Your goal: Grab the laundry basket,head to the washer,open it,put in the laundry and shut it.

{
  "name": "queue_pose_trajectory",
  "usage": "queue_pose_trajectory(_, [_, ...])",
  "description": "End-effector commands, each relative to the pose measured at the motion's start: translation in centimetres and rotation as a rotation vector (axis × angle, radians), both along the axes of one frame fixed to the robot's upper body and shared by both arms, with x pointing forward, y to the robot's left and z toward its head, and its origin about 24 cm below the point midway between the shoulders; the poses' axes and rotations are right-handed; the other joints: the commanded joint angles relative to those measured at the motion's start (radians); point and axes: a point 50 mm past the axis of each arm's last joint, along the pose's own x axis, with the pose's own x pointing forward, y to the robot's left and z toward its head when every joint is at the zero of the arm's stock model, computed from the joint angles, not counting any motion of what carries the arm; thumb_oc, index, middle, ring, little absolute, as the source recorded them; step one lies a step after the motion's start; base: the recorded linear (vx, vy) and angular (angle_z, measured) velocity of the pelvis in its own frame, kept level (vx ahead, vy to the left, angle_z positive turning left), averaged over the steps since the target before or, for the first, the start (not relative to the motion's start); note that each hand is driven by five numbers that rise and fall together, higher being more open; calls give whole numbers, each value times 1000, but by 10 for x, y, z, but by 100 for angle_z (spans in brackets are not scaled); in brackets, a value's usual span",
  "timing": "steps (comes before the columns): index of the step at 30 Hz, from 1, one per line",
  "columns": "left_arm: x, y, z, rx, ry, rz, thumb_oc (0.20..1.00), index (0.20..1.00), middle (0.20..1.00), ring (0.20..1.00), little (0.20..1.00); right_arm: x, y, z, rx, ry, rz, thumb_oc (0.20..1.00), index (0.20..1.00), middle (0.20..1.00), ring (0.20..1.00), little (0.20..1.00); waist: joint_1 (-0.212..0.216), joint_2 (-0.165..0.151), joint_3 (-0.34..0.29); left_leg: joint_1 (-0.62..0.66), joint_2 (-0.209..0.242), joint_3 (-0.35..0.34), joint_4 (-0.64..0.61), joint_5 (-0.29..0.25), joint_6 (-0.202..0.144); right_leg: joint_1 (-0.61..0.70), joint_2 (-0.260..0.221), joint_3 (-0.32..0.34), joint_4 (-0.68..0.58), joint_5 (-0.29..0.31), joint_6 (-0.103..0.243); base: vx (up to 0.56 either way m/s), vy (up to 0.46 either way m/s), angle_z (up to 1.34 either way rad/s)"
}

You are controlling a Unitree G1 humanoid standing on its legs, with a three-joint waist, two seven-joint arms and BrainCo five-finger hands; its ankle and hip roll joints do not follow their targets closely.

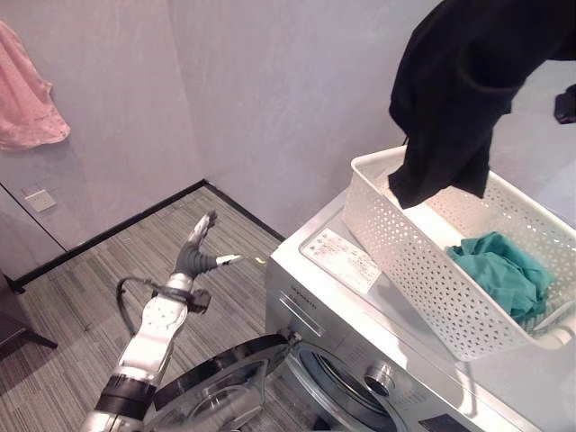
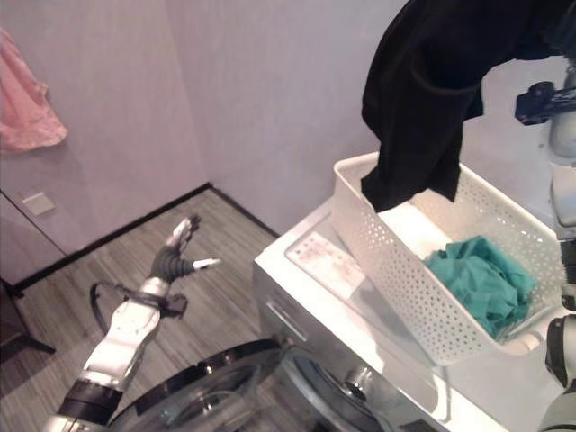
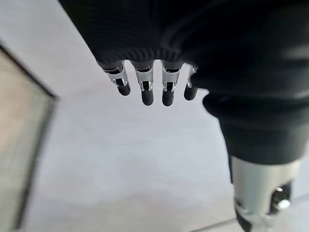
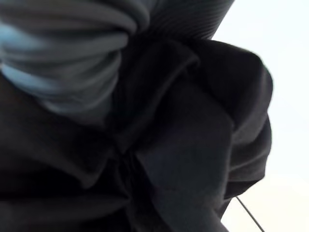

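A white perforated laundry basket (image 1: 396, 247) stands on top of the white front-loading washer (image 1: 423, 364). A teal garment (image 1: 504, 270) lies in its near end. Above the basket's far end hangs a black garment (image 1: 450, 99), bunched in my right hand (image 4: 188, 17), which is raised high and shut on the cloth. The washer's round door (image 1: 216, 396) is swung open to the left, and the drum opening (image 1: 337, 387) is exposed. My left hand (image 1: 200, 238) is stretched out over the floor left of the washer, fingers (image 3: 145, 89) straight and open, holding nothing.
The washer stands in a corner of pale walls with a dark skirting. A pink cloth (image 1: 27, 90) hangs on the left wall above a wall socket (image 1: 39, 200). Dark furniture (image 1: 13, 324) stands at the left edge of the striped wood floor (image 1: 99, 288).
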Motion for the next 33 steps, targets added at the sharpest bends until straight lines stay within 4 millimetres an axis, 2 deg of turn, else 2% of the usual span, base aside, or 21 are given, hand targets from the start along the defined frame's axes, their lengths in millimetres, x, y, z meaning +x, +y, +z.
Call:
queue_pose_trajectory(1, [11, -20, 41, 39, -176, -85, 1000, 1000, 1000, 1000, 1000, -9, 5, 40, 51, -136, 25, 200, 200, 200, 200, 200, 9, 18, -57, 15, 12, -32, 100, -175, 40, -29, -19, 38, 69, -87, 13, 0, 0, 0])
queue_pose_trajectory(3, [17, -33, 54, 21, -215, -126, 1000, 1000, 1000, 1000, 1000, -4, 9, 33, 66, -119, 46, 200, 200, 200, 200, 200, 6, 19, -53, 11, 10, -28, 103, -168, 42, -35, -21, 39, 75, -81, 11, -46, 16, -1])
queue_pose_trajectory(4, [17, -33, 55, 22, -216, -127, 1000, 1000, 1000, 1000, 1000, -5, 9, 33, 66, -120, 45, 200, 200, 200, 200, 200, 7, 18, -52, 11, 10, -28, 104, -168, 42, -35, -21, 40, 75, -81, 12, -47, 8, -1])
queue_pose_trajectory(5, [24, -49, 68, 4, -251, -172, 1000, 1000, 1000, 1000, 1000, 0, 16, 27, 75, -104, 76, 200, 200, 200, 200, 200, 1, 20, -52, 12, 8, -27, 104, -170, 44, -36, -21, 42, 78, -82, 11, 0, 0, 0])
queue_pose_trajectory(7, [30, -63, 78, -4, -276, -205, 1000, 1000, 1000, 1000, 1000, 1, 22, 27, 78, -105, 96, 200, 200, 200, 200, 200, -2, 20, -50, 13, 6, -26, 105, -171, 45, -37, -22, 44, 79, -81, 12, 0, 0, 0])
queue_pose_trajectory(8, [39, -77, 81, -41, -256, -224, 1000, 1000, 1000, 1000, 1000, 5, 32, 30, 80, -108, 127, 200, 200, 200, 200, 200, -3, 21, -49, 17, 4, -22, 103, -171, 47, -37, -24, 46, 75, -75, 14, 0, 0, 0])
queue_pose_trajectory(14, [60, -100, 92, -98, -214, -244, 1000, 1000, 1000, 1000, 1000, 11, 61, 39, 82, -115, 228, 200, 200, 200, 200, 200, -11, 32, -53, 30, 0, -5, 88, -167, 48, -38, -25, 50, 67, -62, 16, 0, 8, -14])
queue_pose_trajectory(17, [72, -120, 110, -145, -217, -259, 1000, 1000, 1000, 1000, 1000, 12, 80, 41, 77, -120, 293, 200, 200, 200, 200, 200, -18, 38, -56, 33, -1, -2, 83, -163, 46, -36, -25, 49, 61, -59, 18, 12, 1, -6])
queue_pose_trajectory(21, [76, -138, 122, -181, -211, -293, 1000, 1000, 1000, 1000, 1000, 12, 89, 42, 74, -124, 330, 200, 200, 200, 200, 200, -22, 43, -56, 34, 1, -1, 78, -159, 45, -36, -24, 46, 58, -58, 19, 2, -2, -1])
queue_pose_trajectory(23, [77, -155, 133, -204, -213, -322, 1000, 1000, 1000, 1000, 1000, 11, 95, 40, 68, -122, 355, 200, 200, 200, 200, 200, -27, 46, -61, 37, 2, -2, 71, -154, 42, -34, -23, 42, 58, -62, 20, 0, 0, 0])
queue_pose_trajectory(25, [79, -160, 138, -209, -220, -321, 1000, 1000, 1000, 1000, 1000, 10, 96, 41, 65, -125, 361, 200, 200, 200, 200, 200, -28, 47, -62, 38, 3, -3, 69, -152, 41, -34, -22, 41, 59, -64, 20, 0, 0, 0])
queue_pose_trajectory(29, [82, -184, 161, -209, -243, -328, 1000, 1000, 1000, 1000, 1000, 8, 101, 39, 76, -136, 393, 200, 200, 200, 200, 200, -42, 54, -69, 43, 7, -8, 60, -153, 36, -27, -19, 33, 58, -80, 24, 29, -17, 0])
queue_pose_trajectory(33, [82, -195, 173, -212, -249, -337, 1000, 1000, 1000, 1000, 1000, 6, 104, 40, 62, -146, 403, 200, 200, 200, 200, 200, -48, 58, -73, 46, 8, -7, 55, -151, 34, -28, -16, 32, 59, -85, 25, 0, 0, 0])
